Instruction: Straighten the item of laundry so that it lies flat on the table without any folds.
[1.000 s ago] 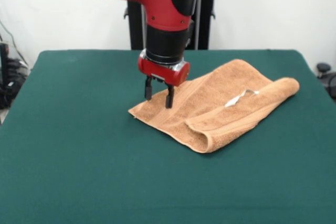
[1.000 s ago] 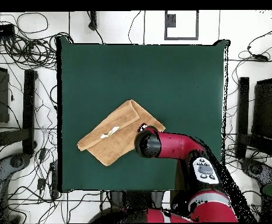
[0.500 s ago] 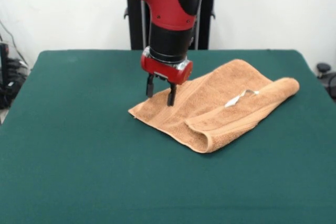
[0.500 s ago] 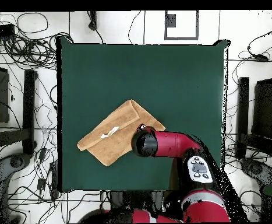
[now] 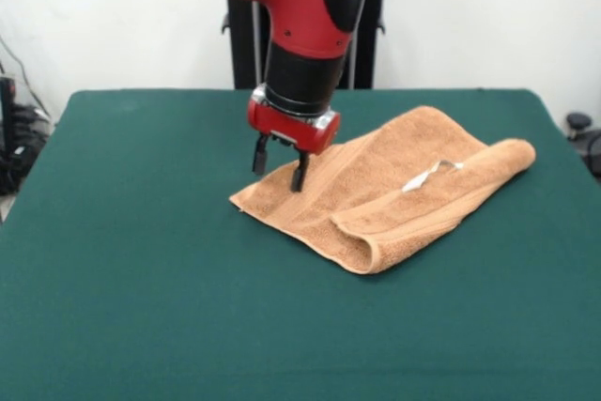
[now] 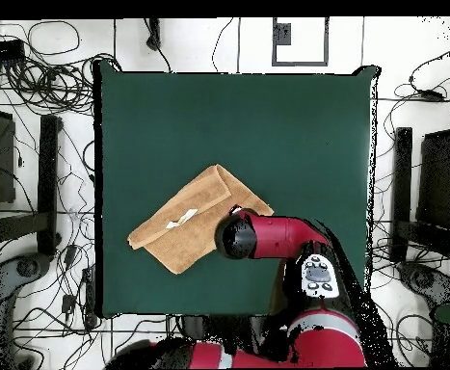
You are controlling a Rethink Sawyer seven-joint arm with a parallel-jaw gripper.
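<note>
Orange-tan towel (image 5: pixel 394 185) lies folded over itself on green bench (image 5: pixel 141 307), right of frame centre in front view, w/ white label (image 5: pixel 430 174) on top layer; tool (image 5: pixel 278 166) hangs just above towel's left corner, fingers (image 5: pixel 300 174) apart, gripping nothing; in overhead view red arm (image 6: pixel 277 238) hides tool.
</note>
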